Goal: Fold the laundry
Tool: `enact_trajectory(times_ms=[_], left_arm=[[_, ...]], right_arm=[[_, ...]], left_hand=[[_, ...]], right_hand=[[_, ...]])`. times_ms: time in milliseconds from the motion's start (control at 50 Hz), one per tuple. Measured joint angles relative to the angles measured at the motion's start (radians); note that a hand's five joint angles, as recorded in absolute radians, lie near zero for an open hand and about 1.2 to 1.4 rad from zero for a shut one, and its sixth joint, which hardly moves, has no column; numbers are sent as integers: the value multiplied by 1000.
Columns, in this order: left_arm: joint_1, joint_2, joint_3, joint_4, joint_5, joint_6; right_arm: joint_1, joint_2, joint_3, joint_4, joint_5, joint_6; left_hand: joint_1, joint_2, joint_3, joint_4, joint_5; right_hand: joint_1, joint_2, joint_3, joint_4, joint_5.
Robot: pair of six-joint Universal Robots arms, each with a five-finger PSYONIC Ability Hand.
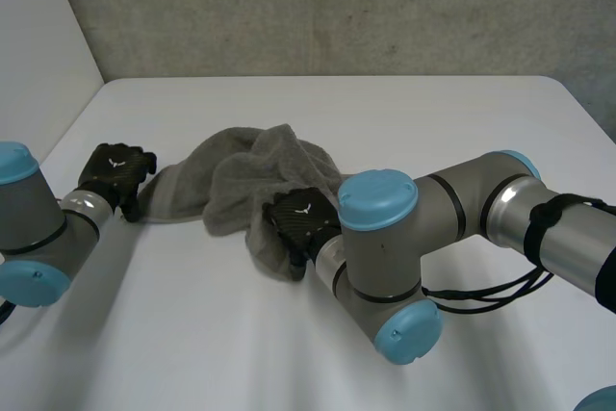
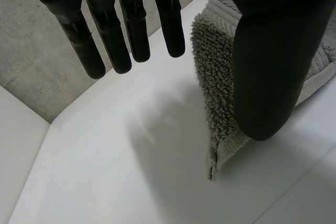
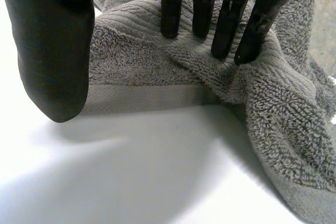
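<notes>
Crumpled grey terry towel, looped pile, flat woven hem; left hand at its corner, right hand touching its folds, both straight-fingered, gripping nothing

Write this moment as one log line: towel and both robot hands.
towel: crumpled on table | left robot hand: open, at towel corner | right robot hand: open, pressing on towel

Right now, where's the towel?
In the head view the towel lies crumpled on the table, slightly left of centre, between the two hands: the left hand is at its left end and the right hand is on its near edge.
</notes>
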Motion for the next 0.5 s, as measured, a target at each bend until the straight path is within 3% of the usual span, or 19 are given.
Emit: enact_trajectory(times_ms=[300, 500], left_arm=[[0, 0, -1, 0, 0, -4], [-1, 1, -5, -4, -1, -5]], right_arm=[[-1, 28, -118, 98, 15, 68], [-2, 27, -145, 146, 144, 71]], left_hand=[[-17, -19, -18, -19, -18], [-29, -30, -29, -30, -29]], right_hand=[[-3, -2, -2, -3, -22], [-17, -2, -2, -16, -55]])
